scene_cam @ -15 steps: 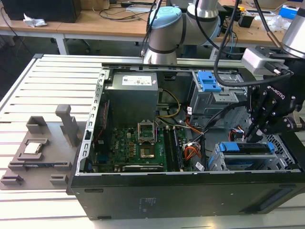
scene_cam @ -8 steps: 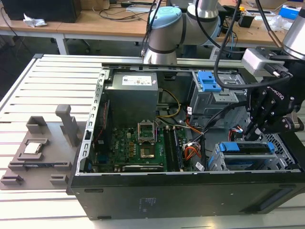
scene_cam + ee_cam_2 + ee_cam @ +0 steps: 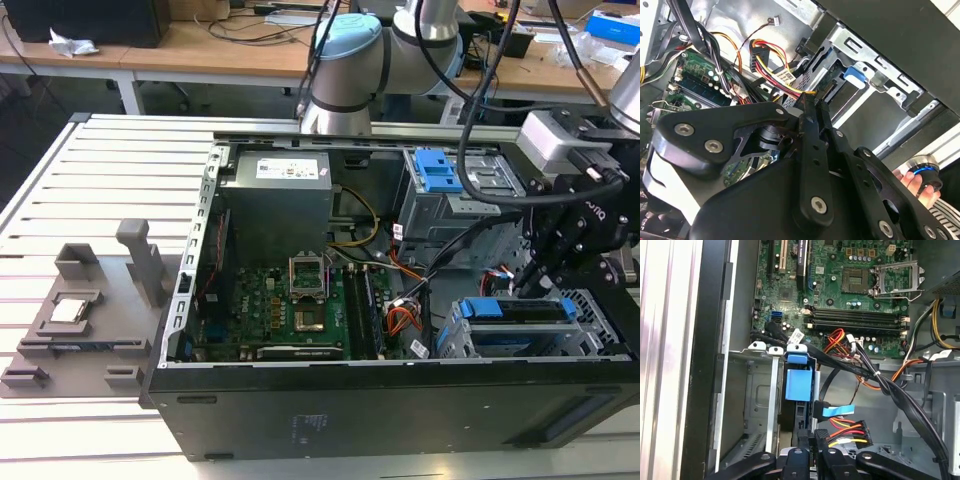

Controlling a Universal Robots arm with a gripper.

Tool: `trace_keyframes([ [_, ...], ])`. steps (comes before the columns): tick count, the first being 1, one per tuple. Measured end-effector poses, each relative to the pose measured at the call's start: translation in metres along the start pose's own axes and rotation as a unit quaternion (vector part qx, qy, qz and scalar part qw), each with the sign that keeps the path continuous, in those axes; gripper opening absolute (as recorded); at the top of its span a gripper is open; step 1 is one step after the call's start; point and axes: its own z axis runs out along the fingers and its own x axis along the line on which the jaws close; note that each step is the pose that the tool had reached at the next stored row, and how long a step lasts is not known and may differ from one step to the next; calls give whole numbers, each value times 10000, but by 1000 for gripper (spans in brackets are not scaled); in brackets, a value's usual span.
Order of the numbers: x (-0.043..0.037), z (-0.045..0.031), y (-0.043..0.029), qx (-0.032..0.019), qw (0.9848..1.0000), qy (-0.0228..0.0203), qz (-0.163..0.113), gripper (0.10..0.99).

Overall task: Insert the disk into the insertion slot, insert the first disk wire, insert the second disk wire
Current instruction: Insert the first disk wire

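Tool (image 3: 813,436) clenched on wire plug (image 3: 850,434) beside disk (image 3: 799,382) seated in insertion slot (image 3: 757,390), blue end toward motherboard (image 3: 850,290).

Looks like robotics lab tbh. Opened PC tower (image 3: 300,420) on slatted metal table (image 3: 100,190) under gripper (image 3: 522,290); cable-strewn wooden benches (image 3: 200,48) well behind it; grey fixture tray (image 3: 70,335) far off across tower from it.

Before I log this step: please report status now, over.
Gripper down at the insertion slot. Disk sits inside it. Red-yellow wire plug right beside gripper. Black cables draped across nearby.
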Motion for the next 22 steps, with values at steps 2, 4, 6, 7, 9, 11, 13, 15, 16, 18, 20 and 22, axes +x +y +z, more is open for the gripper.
trace_keyframes([
  [2,37,0,-13,-3,10000,-13,11,165],
  [4,47,0,-27,-7,10000,-15,22,165],
  [6,53,-1,-41,-9,10000,-15,29,165],
  [7,55,-2,-50,-10,10000,-15,34,165],
  [9,57,-2,-54,-10,10000,-16,40,165],
  [11,63,-3,-71,-12,10000,-17,52,165],
  [13,68,-4,-88,-15,10000,-18,62,165],
  [15,75,-4,-89,-15,10000,-18,69,165],
  [16,80,-4,-89,-15,10000,-18,72,165],
  [18,96,-4,-89,-15,10000,-18,81,165],
  [20,99,0,-89,-16,10000,-19,93,165],
  [22,98,6,-89,-16,10000,-20,96,165],
])
